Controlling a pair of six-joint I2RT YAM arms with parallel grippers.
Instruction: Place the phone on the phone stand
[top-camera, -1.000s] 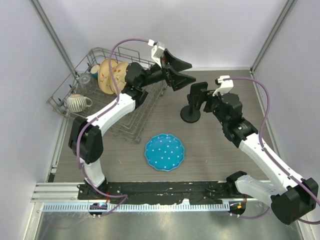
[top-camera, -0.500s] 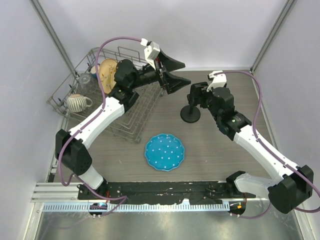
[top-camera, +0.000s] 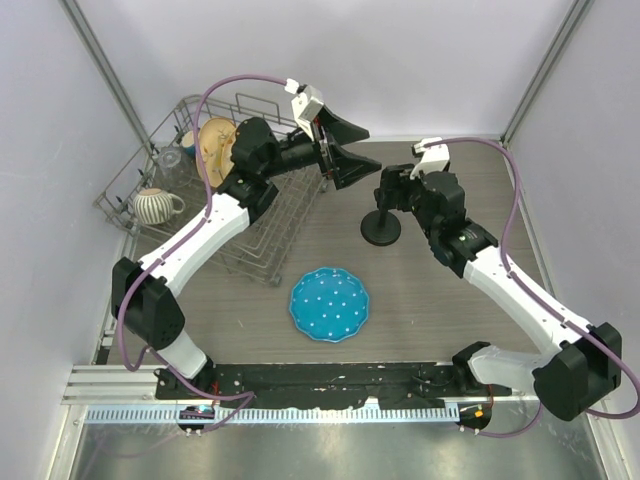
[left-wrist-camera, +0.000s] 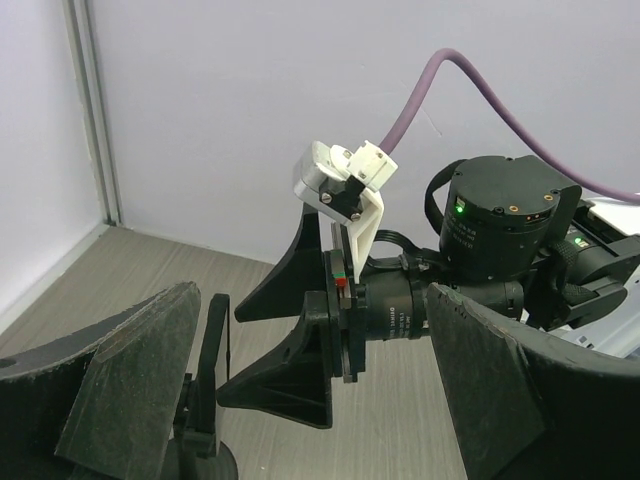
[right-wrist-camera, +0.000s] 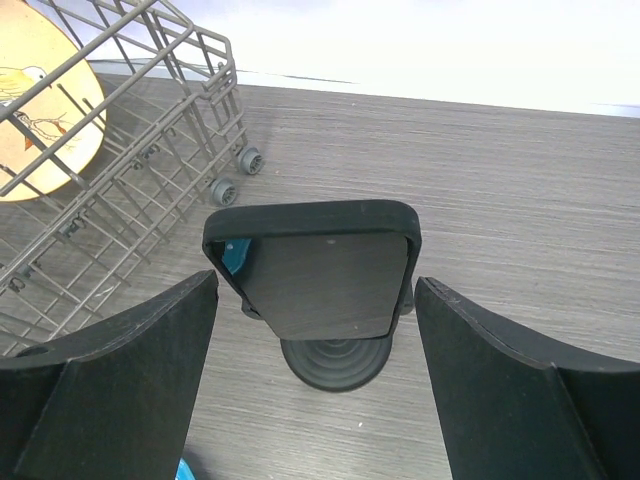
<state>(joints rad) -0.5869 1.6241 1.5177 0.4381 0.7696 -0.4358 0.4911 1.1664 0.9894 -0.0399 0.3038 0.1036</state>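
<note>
**Spotter:** Right wrist shows the phone (right-wrist-camera: 322, 275) on the phone stand (right-wrist-camera: 335, 367), your right gripper (right-wrist-camera: 315, 284) spread wide and flanking it without touching.

**Lead:** Then back straight out toward 5 o'clock without brushing it. Your left gripper (top-camera: 368, 151) is apart too.

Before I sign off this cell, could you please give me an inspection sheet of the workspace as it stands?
Surface: grey wood-grain table; no spills seen.
Job's things: phone seated on the phone stand.
Clutter: blue dotted plate; wire dish rack holding a striped mug and a yellow plate.
Grippers: left gripper open, empty, in the air; right gripper flanks the phone, contact unclear.
Cables: purple cable on each arm, looping above the table.
Surroundings: pale walls, metal frame post; nothing else seen.
</note>
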